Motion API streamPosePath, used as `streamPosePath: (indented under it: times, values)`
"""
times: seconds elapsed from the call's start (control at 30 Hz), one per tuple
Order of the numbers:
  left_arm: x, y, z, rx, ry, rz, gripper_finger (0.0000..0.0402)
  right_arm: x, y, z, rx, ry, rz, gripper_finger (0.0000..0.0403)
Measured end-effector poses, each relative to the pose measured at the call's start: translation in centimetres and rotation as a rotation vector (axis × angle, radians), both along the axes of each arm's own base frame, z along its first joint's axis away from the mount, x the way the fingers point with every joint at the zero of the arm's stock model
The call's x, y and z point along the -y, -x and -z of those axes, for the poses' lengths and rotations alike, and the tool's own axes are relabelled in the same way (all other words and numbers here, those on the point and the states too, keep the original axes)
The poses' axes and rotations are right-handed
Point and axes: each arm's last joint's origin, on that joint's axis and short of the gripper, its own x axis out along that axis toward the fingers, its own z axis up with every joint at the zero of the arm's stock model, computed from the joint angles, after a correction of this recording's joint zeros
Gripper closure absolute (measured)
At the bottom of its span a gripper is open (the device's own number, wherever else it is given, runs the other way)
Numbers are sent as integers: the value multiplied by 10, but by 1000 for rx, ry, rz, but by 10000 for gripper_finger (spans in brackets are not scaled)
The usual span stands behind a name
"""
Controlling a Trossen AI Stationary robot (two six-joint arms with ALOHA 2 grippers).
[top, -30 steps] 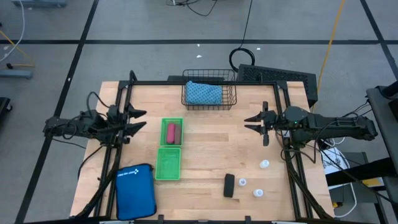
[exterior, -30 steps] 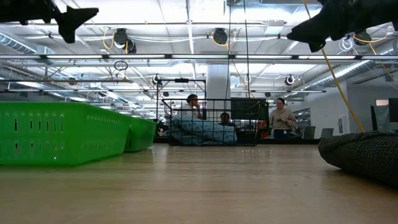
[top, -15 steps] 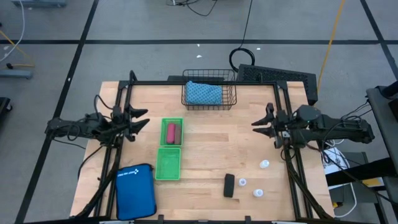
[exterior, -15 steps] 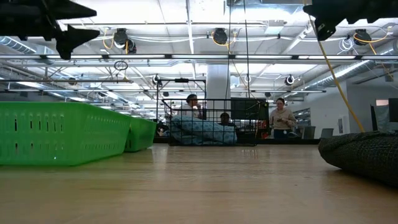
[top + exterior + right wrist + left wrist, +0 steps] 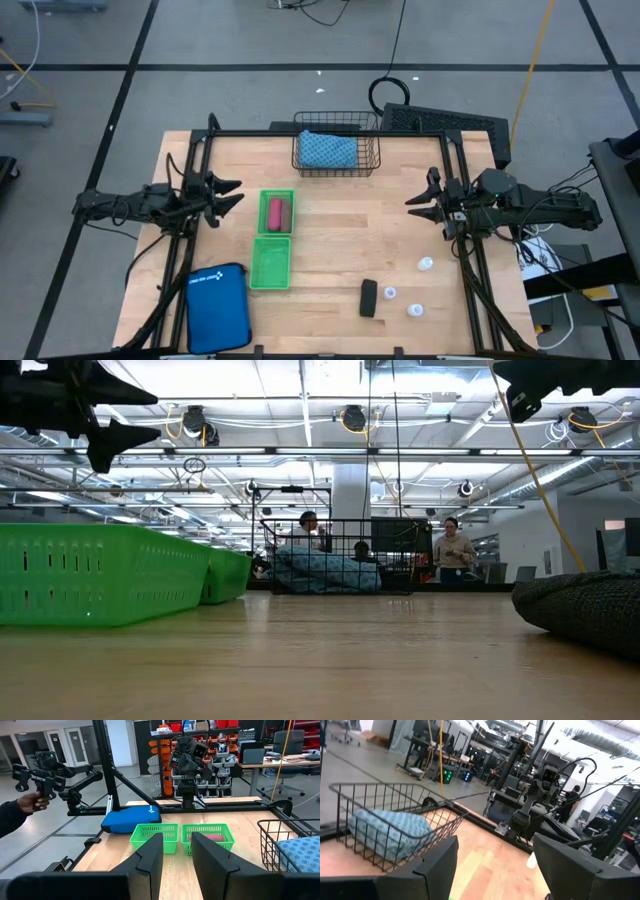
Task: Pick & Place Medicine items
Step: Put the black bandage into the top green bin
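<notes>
High view shows the medicine items in two groups on the wooden table [image 5: 330,215]. A pink piece [image 5: 275,213] and a brown piece [image 5: 286,214] lie side by side inside the far green basket [image 5: 277,194], near the table centre toward 9 o'clock. The black piece [image 5: 369,297] lies on the bare wood toward 5 o'clock. Three white bottles [image 5: 425,264] [image 5: 390,293] [image 5: 415,310] stand just beside it, further toward 4 o'clock.

The oblong pieces look light and stiff, so I judge that a grip across the short width, at the middle, will hold them best. The black one seems to have a textured, maybe soft cover, which should not slip. The bottles are tiny, round and smooth; they will probably roll or tip over if a finger touches them off-centre, so the fingers should come down on both sides of the body.

Both arms wait high above the table. The left gripper [image 5: 226,194] is at 9 o'clock with its fingers spread and nothing between them. The right gripper [image 5: 424,201] is at 3 o'clock, nearly closed and empty, and nearer to the remaining items.
</notes>
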Motion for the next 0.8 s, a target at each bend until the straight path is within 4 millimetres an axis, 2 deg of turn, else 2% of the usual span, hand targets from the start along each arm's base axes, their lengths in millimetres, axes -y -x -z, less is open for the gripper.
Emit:
streamPosePath:
  times: [0.8]
  values:
    - [0,0,7,-129,-205,-11,133,0,-8,3,-34,-5,2,314]
